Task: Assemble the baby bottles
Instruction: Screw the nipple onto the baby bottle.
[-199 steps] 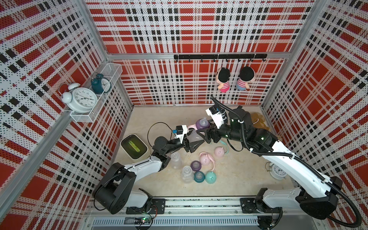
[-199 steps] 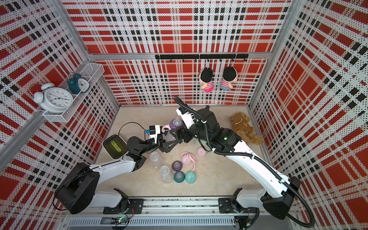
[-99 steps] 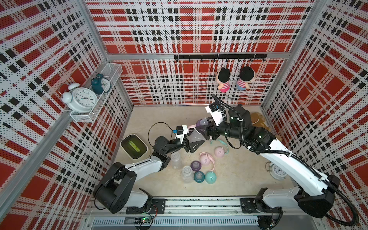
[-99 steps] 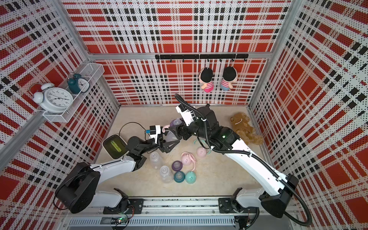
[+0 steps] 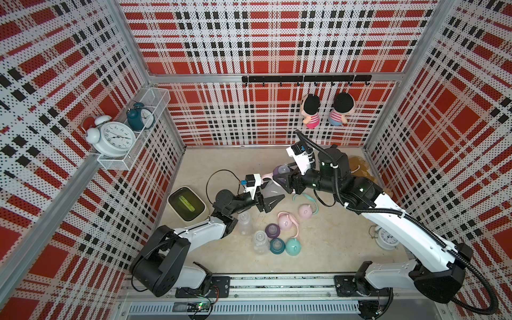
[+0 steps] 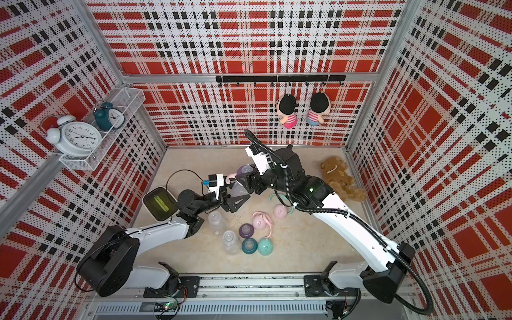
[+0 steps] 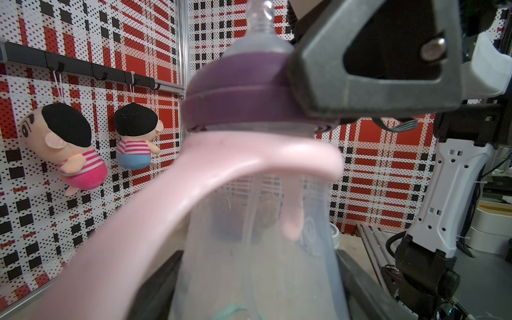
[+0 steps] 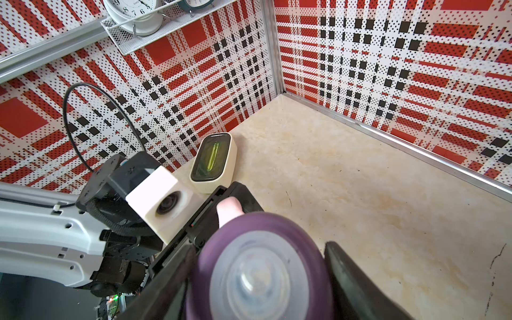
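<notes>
Here, held bottle (image 5: pixel 267 190), wire basket (image 5: pixel 114 164) with clocks (image 5: pixel 115 138)

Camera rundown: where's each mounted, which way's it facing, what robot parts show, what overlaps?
Top views: high above the front rail, facing down toward the back wall; both arms whole, left gripper and right gripper at the bottle.
Left wrist: on the left arm, looking past the bottle toward the hanging dolls; right gripper's finger by the purple collar.
Right wrist: on the right arm, looking down over the collar at the floor; left arm's camera shows.
Shared: both wrist views see the collar.
</notes>
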{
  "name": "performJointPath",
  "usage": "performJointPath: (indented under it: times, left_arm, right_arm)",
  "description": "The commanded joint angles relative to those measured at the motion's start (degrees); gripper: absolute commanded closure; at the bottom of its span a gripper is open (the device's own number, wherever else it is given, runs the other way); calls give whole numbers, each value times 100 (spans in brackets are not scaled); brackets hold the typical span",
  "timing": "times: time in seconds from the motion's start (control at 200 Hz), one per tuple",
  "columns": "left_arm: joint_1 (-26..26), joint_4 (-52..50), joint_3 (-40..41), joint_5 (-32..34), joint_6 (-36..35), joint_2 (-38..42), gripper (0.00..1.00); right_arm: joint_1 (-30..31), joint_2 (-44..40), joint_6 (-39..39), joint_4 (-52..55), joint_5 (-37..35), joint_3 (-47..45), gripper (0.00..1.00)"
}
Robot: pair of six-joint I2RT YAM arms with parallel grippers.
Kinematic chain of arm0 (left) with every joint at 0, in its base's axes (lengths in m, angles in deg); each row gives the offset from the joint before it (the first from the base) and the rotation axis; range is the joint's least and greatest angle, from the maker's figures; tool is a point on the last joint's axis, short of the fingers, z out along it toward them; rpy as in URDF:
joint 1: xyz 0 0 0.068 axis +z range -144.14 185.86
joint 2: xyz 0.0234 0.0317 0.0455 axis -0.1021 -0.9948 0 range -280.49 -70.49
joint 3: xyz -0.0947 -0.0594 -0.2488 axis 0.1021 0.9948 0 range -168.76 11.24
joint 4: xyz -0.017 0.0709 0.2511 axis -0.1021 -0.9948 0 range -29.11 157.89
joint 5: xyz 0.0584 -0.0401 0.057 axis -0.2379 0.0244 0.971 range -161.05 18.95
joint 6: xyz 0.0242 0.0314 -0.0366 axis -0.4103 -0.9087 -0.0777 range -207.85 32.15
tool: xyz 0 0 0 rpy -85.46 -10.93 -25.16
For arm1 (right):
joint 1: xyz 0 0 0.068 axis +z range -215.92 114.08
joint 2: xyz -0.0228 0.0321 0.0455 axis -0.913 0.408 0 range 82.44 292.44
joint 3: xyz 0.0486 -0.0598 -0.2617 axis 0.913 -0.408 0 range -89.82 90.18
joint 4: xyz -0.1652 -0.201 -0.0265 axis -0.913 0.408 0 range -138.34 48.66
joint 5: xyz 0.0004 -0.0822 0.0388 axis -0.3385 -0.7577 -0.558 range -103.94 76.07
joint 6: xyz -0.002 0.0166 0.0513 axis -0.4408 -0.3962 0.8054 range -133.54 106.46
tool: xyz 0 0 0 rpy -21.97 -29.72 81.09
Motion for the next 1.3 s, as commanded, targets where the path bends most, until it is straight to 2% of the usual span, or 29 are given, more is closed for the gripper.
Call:
performJointPath:
  times: [0.0,0.215,0.281,0.426,0.546,0.636,0.722,0.787,0.872,0.957,1.042,1.112,1.147,1.298]
  left_arm:
    - [-17,-245,-214,822,-138,4,100]
    - [-389,-1022,-559,2225,-684,-50,100]
    - [-441,-1031,-599,2574,-684,-91,100]
    - [-646,-1259,-703,3528,-887,-109,100]
    - [-817,-1391,-797,4126,-1039,-169,100]
    - [-911,-1463,-848,4395,-1101,-213,100]
    - [-987,-1540,-889,4557,-1177,-256,100]
    - [-981,-1567,-899,4507,-1186,-287,100]
    - [-941,-1554,-873,4306,-1178,-293,100]
    - [-821,-1552,-842,3840,-1117,-281,100]
    - [-631,-1504,-798,3239,-964,-251,100]
    - [-424,-1412,-761,2584,-791,-236,100]
    - [-332,-1350,-735,2284,-704,-243,100]
    - [-103,-1138,-662,1214,-601,-236,100]
  right_arm:
    - [-24,-32,340,-15,-232,-74,56]
    - [235,-61,1296,-72,-1313,-195,71]
    - [353,11,1560,34,-1595,-120,71]
    - [770,328,2227,568,-2861,262,73]
    - [930,440,2736,534,-3642,218,75]
    - [951,461,2974,497,-4049,188,75]
    - [950,385,3042,285,-4119,69,70]
    - [946,282,2954,96,-3925,-37,59]
    - [918,165,2678,-128,-3484,-142,30]
    - [753,55,2309,-219,-2825,-124,15]
    - [425,-101,2059,-184,-1947,-114,8]
    - [194,-298,1972,-198,-1423,-185,5]
    - [117,-406,1661,-249,-1174,-241,5]
    - [46,-669,786,-108,-777,-291,4]
